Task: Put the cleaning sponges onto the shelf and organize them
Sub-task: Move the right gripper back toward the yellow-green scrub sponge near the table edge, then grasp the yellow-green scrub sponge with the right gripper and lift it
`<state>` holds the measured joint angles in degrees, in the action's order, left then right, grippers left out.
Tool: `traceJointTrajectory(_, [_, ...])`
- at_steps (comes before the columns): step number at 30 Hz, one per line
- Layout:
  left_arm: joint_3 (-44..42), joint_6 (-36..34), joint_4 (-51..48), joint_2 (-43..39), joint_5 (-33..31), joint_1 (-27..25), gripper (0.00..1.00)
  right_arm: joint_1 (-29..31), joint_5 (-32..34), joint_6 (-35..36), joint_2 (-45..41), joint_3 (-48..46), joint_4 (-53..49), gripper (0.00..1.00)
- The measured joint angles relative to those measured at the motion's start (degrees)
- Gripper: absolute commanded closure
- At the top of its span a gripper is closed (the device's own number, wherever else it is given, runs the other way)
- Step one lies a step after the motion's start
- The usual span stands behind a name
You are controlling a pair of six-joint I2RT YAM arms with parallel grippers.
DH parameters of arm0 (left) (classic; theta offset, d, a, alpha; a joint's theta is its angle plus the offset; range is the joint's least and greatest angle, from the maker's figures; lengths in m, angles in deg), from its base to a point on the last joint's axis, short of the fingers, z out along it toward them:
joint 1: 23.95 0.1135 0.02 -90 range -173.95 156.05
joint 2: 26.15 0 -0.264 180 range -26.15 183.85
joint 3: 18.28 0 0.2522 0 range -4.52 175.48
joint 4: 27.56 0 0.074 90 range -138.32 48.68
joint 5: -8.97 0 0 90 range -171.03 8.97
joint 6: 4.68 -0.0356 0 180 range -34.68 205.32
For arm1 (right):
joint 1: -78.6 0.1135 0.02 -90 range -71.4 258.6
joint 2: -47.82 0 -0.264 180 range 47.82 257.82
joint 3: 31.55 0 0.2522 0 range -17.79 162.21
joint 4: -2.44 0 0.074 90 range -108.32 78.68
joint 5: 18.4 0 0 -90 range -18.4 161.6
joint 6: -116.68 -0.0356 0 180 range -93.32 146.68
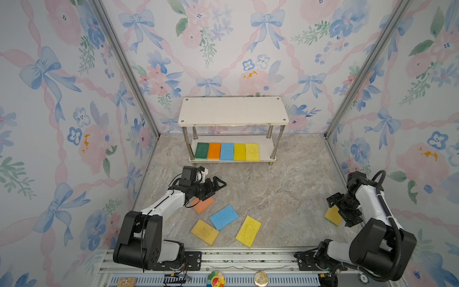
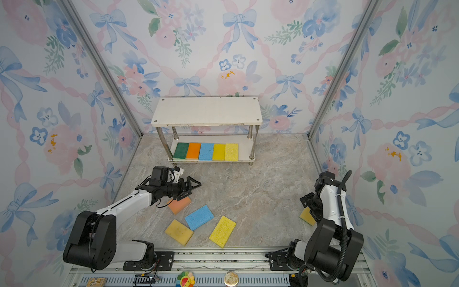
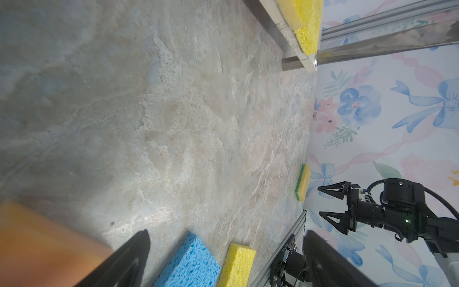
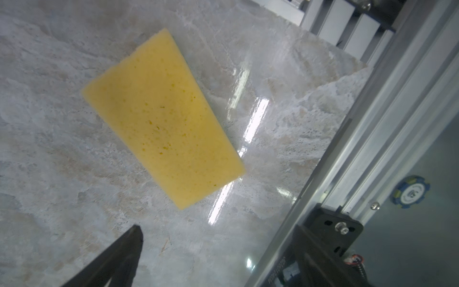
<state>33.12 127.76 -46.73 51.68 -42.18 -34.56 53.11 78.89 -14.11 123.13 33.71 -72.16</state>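
A white two-tier shelf on metal tube legs [image 1: 233, 111] holds a flat row on its lower board: dark green sponge [image 1: 201, 150], orange sponge [image 1: 214, 150], blue sponge [image 1: 227, 151], yellow sponge [image 1: 239, 152] and pale yellow sponge [image 1: 252, 152]. On the marble floor [image 1: 273, 188] in front lie a peach sponge [image 1: 204, 205], a second blue sponge [image 1: 224, 217], a golden sponge [image 1: 205, 231] and a bright yellow sponge [image 1: 248, 231]. A green-backed yellow sponge [image 1: 332, 215] lies well apart at right.

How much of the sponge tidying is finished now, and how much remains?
About half. Done: five sponges in a row on the shelf's lower board. In hand: nothing; the left gripper hangs open over the orange sponge, the right gripper open near a green-backed yellow sponge. Left: those two plus the blue sponge, stained yellow sponge and bright yellow sponge on the floor.
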Motion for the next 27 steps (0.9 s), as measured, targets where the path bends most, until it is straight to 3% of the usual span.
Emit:
traceJointTrajectory(11, [2.03,0.24,-0.31,0.79,0.00,0.00,0.02,-0.83,-1.57,9.25,9.51,-0.87,9.09,0.01])
traceJointTrajectory(22, [2.58,1.29,-0.33,1.92,-0.02,0.02,0.02,-1.09,-3.82,14.27,14.51,-1.01,14.03,0.06])
traceJointTrajectory(27, [2.86,1.31,-0.33,2.51,-0.02,0.02,0.02,-1.09,-3.85,15.61,14.56,-1.18,14.40,0.20])
